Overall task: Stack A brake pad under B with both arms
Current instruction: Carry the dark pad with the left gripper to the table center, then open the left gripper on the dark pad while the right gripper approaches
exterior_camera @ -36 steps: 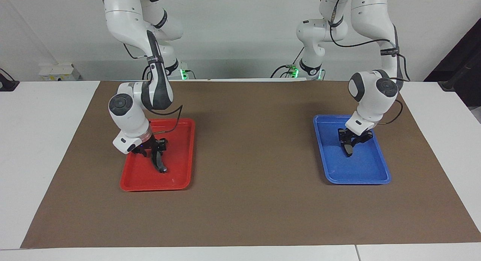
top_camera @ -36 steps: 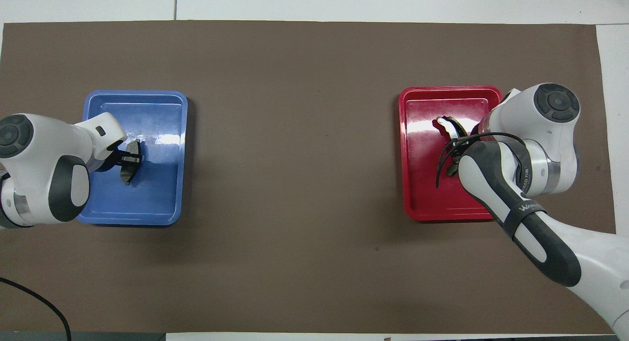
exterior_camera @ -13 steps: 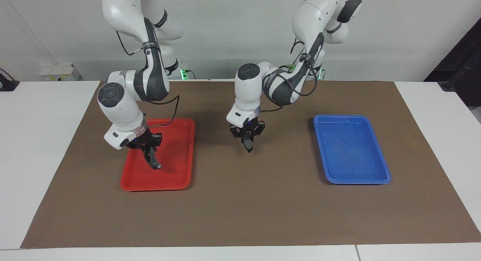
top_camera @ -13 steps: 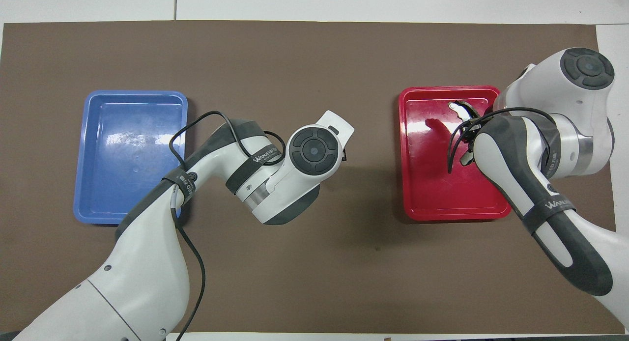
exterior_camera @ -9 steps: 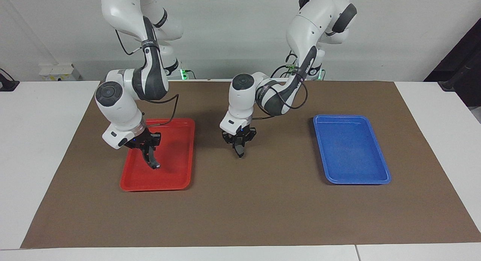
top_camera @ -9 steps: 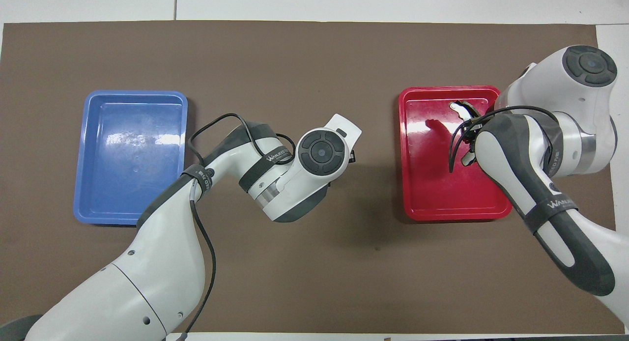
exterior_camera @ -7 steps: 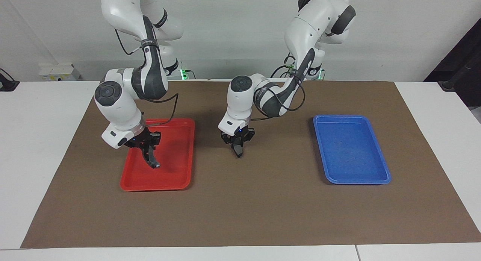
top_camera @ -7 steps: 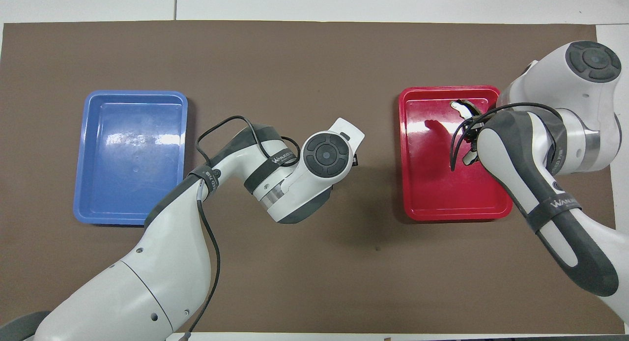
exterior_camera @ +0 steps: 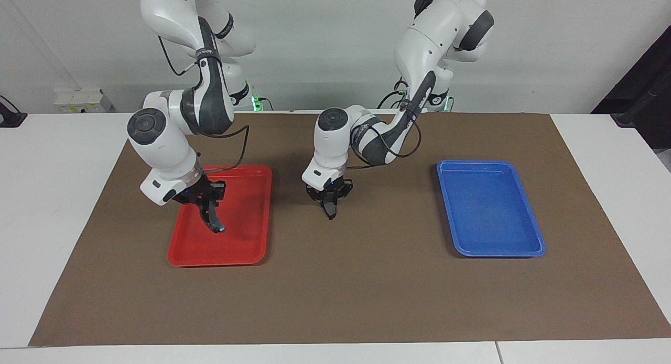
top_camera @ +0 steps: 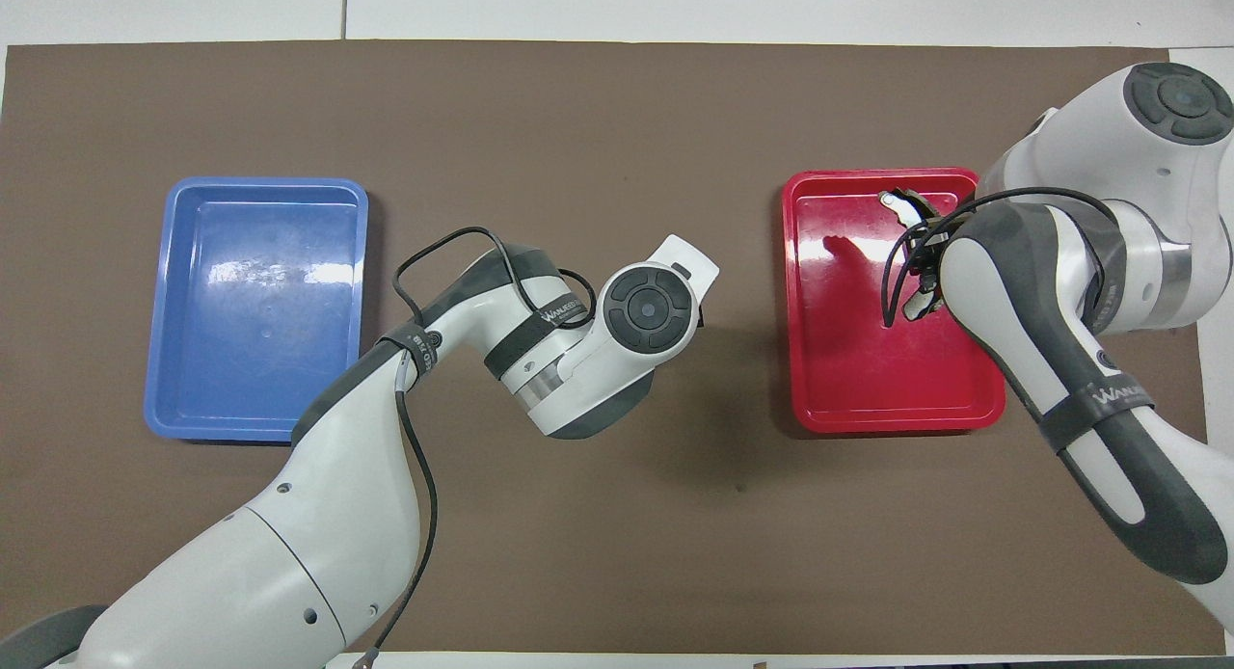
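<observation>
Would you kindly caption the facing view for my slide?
Left gripper lowers the A brake pad onto the brown mat; right gripper holds B over the red tray.

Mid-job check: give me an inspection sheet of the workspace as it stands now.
Surface: brown mat over white table.
Job's things: A brake pad held over the mat between the trays; B held over the red tray.
Clutter: blue tray holds nothing.
Grippers: left gripper grips A brake pad; right gripper shut on B.
Cables: black cable loops on both arms.
Surroundings: white wall, socket box.
</observation>
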Robot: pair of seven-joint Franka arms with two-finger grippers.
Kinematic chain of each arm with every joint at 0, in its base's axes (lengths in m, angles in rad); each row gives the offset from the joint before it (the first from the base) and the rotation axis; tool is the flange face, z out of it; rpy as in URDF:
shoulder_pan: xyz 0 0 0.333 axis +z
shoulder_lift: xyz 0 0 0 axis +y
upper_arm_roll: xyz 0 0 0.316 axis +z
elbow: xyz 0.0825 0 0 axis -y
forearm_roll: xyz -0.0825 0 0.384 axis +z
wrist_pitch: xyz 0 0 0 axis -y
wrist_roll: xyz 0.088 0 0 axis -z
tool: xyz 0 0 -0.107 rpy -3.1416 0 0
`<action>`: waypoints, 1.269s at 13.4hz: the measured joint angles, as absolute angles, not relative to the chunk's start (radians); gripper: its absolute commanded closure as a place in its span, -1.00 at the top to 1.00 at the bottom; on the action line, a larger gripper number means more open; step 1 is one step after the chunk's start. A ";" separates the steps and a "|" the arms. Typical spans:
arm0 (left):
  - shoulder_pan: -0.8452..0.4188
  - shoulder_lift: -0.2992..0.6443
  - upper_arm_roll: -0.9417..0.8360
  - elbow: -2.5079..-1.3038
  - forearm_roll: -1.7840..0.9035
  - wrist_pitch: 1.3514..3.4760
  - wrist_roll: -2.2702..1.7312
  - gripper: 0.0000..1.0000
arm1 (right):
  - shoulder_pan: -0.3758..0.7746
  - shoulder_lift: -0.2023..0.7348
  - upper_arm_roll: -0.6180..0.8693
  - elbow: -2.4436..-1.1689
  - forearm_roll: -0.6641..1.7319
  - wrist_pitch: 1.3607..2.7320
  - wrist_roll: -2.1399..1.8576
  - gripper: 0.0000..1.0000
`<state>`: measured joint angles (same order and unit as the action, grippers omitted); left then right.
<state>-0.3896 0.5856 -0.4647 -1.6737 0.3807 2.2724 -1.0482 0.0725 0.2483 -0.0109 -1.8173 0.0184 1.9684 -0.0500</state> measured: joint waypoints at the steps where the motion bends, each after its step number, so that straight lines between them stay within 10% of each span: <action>1: -0.389 0.587 -0.464 -1.661 0.391 2.270 -1.049 0.48 | 0.073 0.248 -0.010 -1.810 0.019 1.956 -0.050 -1.00; 4: -0.388 0.588 -0.455 -1.606 0.421 2.232 -1.049 1.00 | 0.076 0.248 -0.009 -1.778 0.019 1.919 -0.050 -1.00; 11: -0.342 0.546 -0.441 -1.468 0.408 1.974 -0.974 1.00 | 0.172 0.250 -0.008 -1.776 0.021 1.922 0.018 -1.00; 17: -0.116 0.312 -0.434 -1.459 0.213 1.708 -0.537 1.00 | 0.314 0.258 -0.006 -1.772 0.048 1.967 0.227 -1.00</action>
